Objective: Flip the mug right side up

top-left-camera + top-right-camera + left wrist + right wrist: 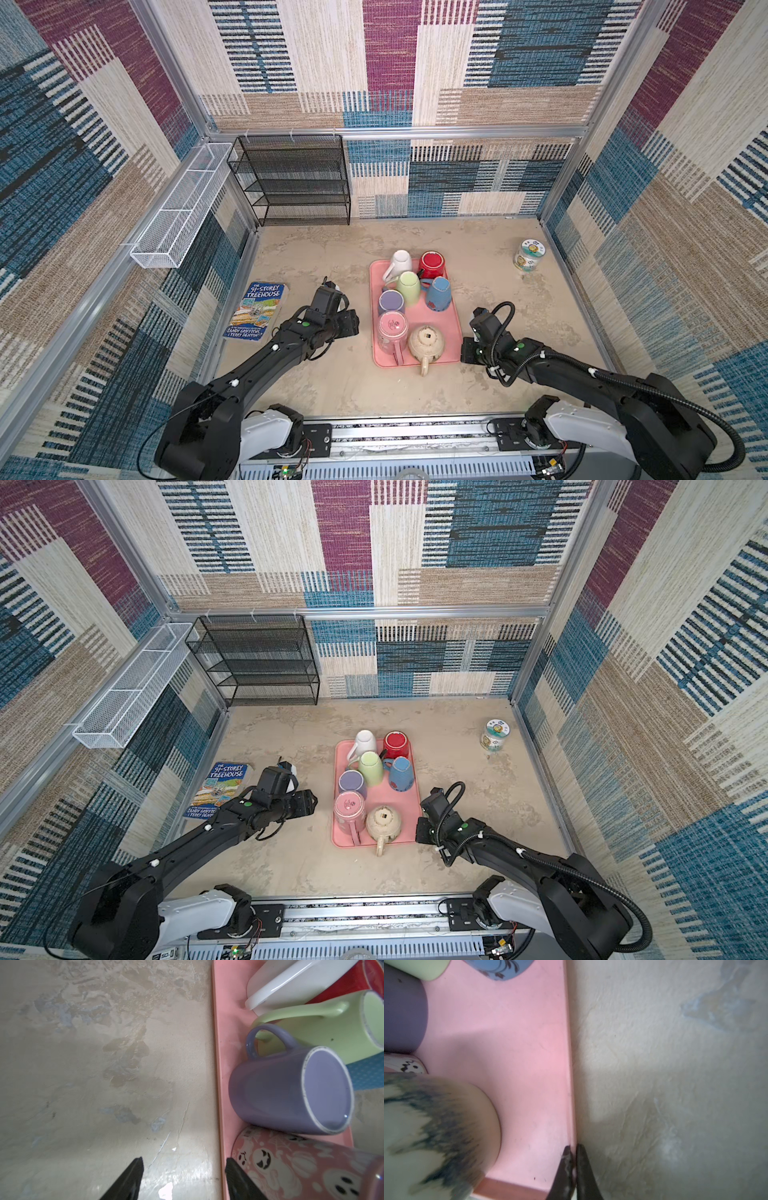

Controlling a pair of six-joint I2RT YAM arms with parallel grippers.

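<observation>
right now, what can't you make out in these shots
- Blue mug: left wrist view, mostly behind purple mug and green mug.
- Pink ghost mug: left wrist view, cut by edge.
- Cream mug: right wrist view, blurred, cut by edge.
- Jar label: both top views, too small.

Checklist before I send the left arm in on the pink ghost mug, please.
1. Grasping jaws free: ok, the left end effector is open and empty.
2. Tray steadied: ok, the right end effector is shut on the right rim of the pink plastic tray.
3. Mug righted: not ok, the pink ghost-print ceramic mug stands base up.
4. Handle located: ok, it points toward the tray's near edge.
5. Approach lined up: not ok, the left end effector sits beside the tray's left edge.
6. Room from neighbours: cannot tell, the lilac ceramic mug and cream speckled mug stand very close.
</observation>
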